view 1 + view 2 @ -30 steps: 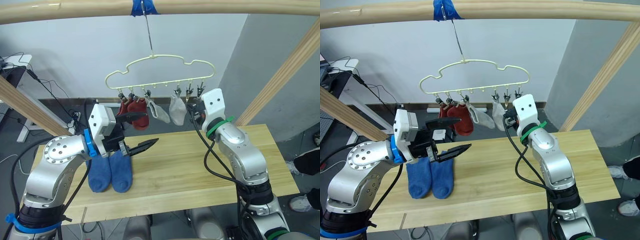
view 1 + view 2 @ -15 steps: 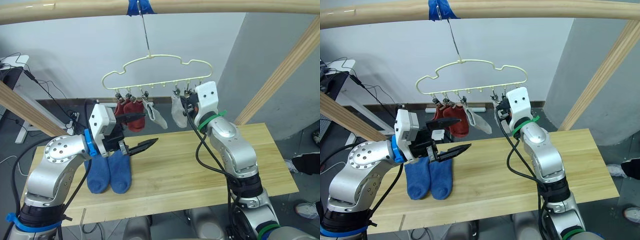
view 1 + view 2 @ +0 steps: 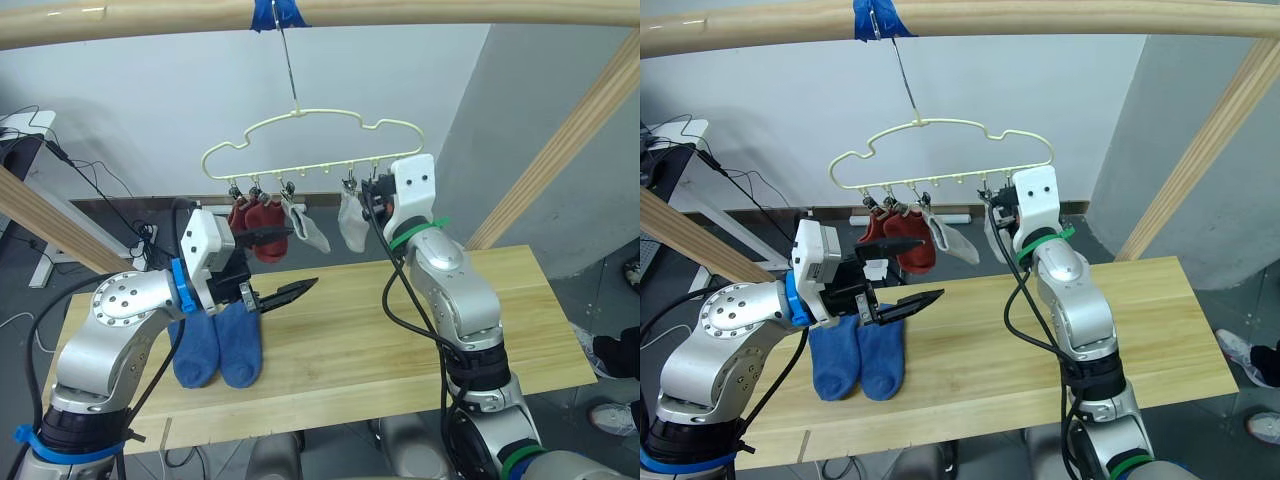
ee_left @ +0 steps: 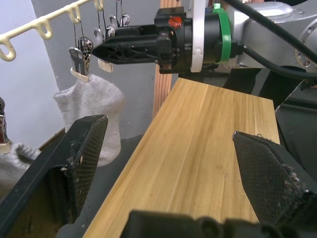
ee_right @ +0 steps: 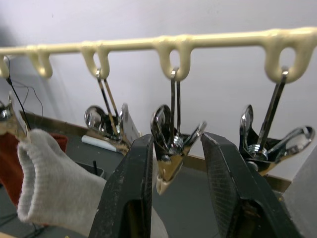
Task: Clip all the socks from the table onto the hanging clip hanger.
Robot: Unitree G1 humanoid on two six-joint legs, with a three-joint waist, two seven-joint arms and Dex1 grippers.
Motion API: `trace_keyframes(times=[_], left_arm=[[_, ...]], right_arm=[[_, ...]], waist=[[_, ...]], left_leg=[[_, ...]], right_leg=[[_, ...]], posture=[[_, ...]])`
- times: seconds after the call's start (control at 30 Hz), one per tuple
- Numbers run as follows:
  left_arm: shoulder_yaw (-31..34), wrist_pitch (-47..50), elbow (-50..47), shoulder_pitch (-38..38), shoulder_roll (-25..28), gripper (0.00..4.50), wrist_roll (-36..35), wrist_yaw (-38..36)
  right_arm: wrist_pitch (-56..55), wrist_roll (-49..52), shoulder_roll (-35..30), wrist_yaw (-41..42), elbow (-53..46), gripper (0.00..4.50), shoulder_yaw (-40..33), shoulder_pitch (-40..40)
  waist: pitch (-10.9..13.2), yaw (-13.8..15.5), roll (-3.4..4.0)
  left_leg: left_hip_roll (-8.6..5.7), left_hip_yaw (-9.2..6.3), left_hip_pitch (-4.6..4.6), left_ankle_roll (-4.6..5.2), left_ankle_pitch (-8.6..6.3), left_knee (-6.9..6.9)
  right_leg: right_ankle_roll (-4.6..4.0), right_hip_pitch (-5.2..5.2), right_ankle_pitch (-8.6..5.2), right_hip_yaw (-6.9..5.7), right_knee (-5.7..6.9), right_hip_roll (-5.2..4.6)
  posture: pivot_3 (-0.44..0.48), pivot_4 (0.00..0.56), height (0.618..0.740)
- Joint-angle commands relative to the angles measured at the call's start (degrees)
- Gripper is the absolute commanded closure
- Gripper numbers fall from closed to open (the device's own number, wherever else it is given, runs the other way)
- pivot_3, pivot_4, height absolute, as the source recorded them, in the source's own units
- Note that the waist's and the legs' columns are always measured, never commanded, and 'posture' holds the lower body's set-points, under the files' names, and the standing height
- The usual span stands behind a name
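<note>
Fingers of my right gripper point(image 5: 176, 163) straddle a metal clip point(image 5: 170, 148) on the hanger point(image 3: 310, 140), not clenched. My left gripper point(image 3: 275, 265) hangs spread over the table point(image 3: 400, 330); two blue socks point(image 3: 218, 345) lie at its seven o'clock.

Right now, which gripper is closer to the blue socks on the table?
Left. The left gripper hovers open just above and beside the blue socks. The right gripper is up at the clip hanger, far from them.
</note>
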Motion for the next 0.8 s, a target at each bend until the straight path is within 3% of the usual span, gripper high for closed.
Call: trace_keyframes(times=[0.03, 0.8], left_arm=[[0.3, -0.9, -1.3, -0.6, 0.5, 0.02, 0.2, -0.3], [-0.8, -1.3, -0.9, -1.1, 0.0, 0.02, 0.9, -0.4]], right_arm=[[0.3, 0.5, 1.8, -1.5, -3.1, 2.94, -0.5, -0.9], [5.1, -0.4, 7.1, -7.7, -7.7, 2.94, -1.2, 1.4]], waist=[[0.0, 0.0, 0.0], [0.0, -0.1, 0.0]], left_leg=[[0.0, 0.0, 0.0, 0.0, 0.0, 0.0], [0.02, 0.09, -0.07, -0.02, -0.01, -0.08]], right_leg=[[0.0, 0.0, 0.0, -0.01, 0.0, 0.0], [0.0, -0.19, 0.0, 0.09, -0.02, 0.0]], posture=[[-0.181, 0.283, 0.74], [-0.196, 0.275, 0.74]])
